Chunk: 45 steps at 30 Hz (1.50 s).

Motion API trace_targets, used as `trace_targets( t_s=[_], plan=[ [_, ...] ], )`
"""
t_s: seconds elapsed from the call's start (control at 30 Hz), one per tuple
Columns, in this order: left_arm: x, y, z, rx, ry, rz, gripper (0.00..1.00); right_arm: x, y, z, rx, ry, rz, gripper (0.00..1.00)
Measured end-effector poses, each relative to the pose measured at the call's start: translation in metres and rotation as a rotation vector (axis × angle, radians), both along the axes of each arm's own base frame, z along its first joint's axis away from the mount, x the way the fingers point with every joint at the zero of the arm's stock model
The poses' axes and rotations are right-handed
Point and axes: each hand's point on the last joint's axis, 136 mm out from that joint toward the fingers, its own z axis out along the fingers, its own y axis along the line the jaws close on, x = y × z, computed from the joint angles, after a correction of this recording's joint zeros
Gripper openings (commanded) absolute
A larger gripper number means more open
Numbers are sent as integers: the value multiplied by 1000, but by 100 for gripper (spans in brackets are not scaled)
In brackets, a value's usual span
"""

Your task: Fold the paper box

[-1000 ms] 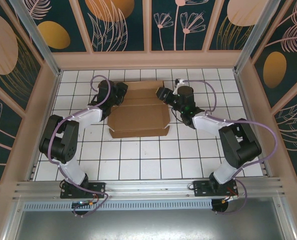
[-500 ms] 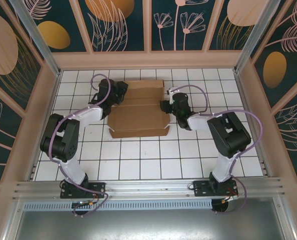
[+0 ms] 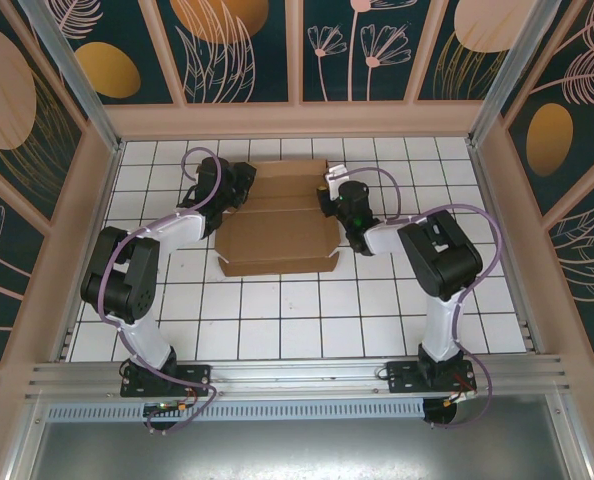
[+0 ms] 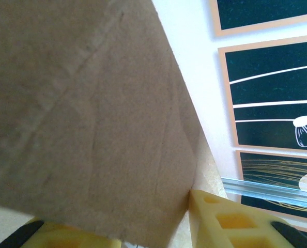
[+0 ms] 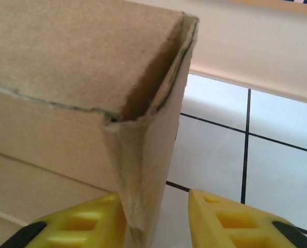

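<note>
Mid-fold on the tiled table (image 3: 277,320) | paper box (image 3: 277,235) is lying at centre, side walls half-raised | left gripper (image 3: 243,190) is flanking the left flap, grip impossible to tell | right gripper (image 5: 156,212) is straddling the right wall's corner, jaws apart | next move likely calls for pinching and tucking inward

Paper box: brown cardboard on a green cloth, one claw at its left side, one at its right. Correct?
No. The top external view shows the paper box on a white tiled table, not green cloth. The rest holds: brown cardboard, left claw at its left side, right claw at its right.
</note>
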Motion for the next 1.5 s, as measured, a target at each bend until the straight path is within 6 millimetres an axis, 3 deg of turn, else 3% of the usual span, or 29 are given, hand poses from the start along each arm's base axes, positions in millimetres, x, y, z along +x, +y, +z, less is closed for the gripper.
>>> trace_targets(
  t_s=[0.07,0.17,0.33,0.4,0.53,0.7,0.83,1.0,1.13,1.4,1.5],
  plan=[
    [0,0,0,0,0,-1,37,1,-1,-1,-8,-9,-6,18],
    [-1,-1,-1,-1,7,-6,40,2,0,-2,-15,-18,-8,17],
    [-6,0,-6,11,35,-15,71,4,-4,2,-18,-36,-33,17],
    [-11,1,-9,33,60,-25,78,5,-6,4,-18,-44,-45,17],
    [-25,7,5,77,61,-51,77,6,-7,6,-25,-60,-51,17],
    [-55,19,48,179,-38,-118,69,2,-11,-2,-37,-49,-51,17],
    [-75,26,83,303,-137,-187,69,-2,-17,-6,-41,-40,-52,17],
    [-74,42,105,414,-164,-212,68,-7,-21,-5,-39,-39,-53,17],
    [-51,52,97,449,-124,-215,66,-7,-21,-5,-36,-38,-48,17],
    [-20,47,29,502,32,-268,67,-7,-20,-5,-27,-36,-33,17],
    [-13,47,14,504,61,-271,67,-8,-18,-5,-23,-34,-26,17]
  ],
)
